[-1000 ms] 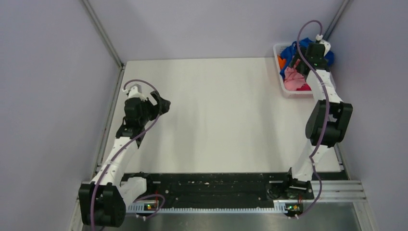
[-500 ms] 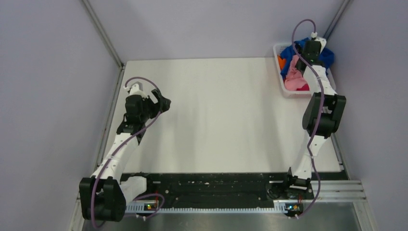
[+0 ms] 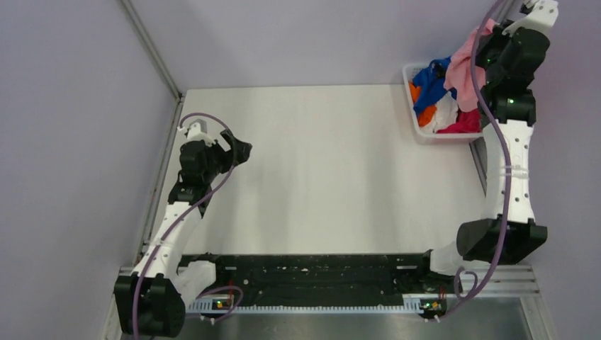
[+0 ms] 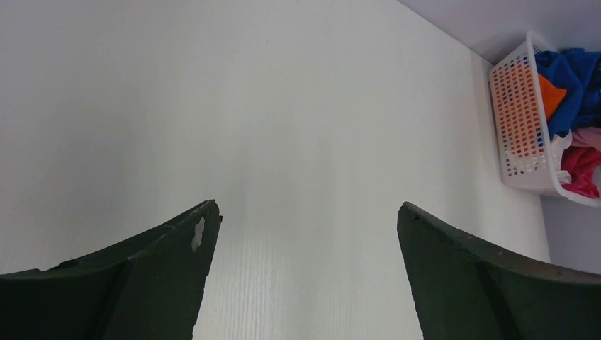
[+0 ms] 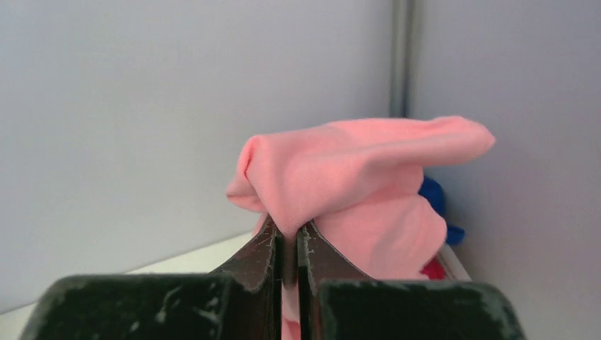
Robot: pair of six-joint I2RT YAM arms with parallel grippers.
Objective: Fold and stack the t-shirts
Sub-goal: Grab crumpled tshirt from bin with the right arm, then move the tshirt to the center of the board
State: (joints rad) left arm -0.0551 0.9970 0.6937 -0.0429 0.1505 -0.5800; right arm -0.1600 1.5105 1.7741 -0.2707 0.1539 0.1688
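"Where the right gripper (image 5: pixel 287 234) closes, what do we list?" asks the first clerk.

"Item one: jaws clenched on a fold of the salmon-pink t-shirt (image 5: pixel 354 170); cloth bunches above the fingertips and hangs behind them. Half a second back we logged that gripper low in the basket (image 3: pixel 446 138); we now log it raised high at the far right corner, the shirt trailing down from it toward the pile. Whether its lower end touches the pile we cannot tell," says the second.

"And the left gripper (image 4: pixel 305 212)?"

"Item two: jaws spread wide, nothing between them, held over the bare white table (image 4: pixel 283 106) on the left side, well apart from the basket. We find its place much the same as before."

"Containers?"

"Item three: one white lattice basket, far right corner of the table. Contents, as we read them from above: royal blue t-shirt (image 3: pixel 429 78) along the far side; orange t-shirt (image 3: pixel 424 117) against the left wall; white t-shirt (image 3: pixel 446 113) in the middle; magenta t-shirt (image 3: pixel 464 125) at the near right. We note the white one shows where the pink lay before."
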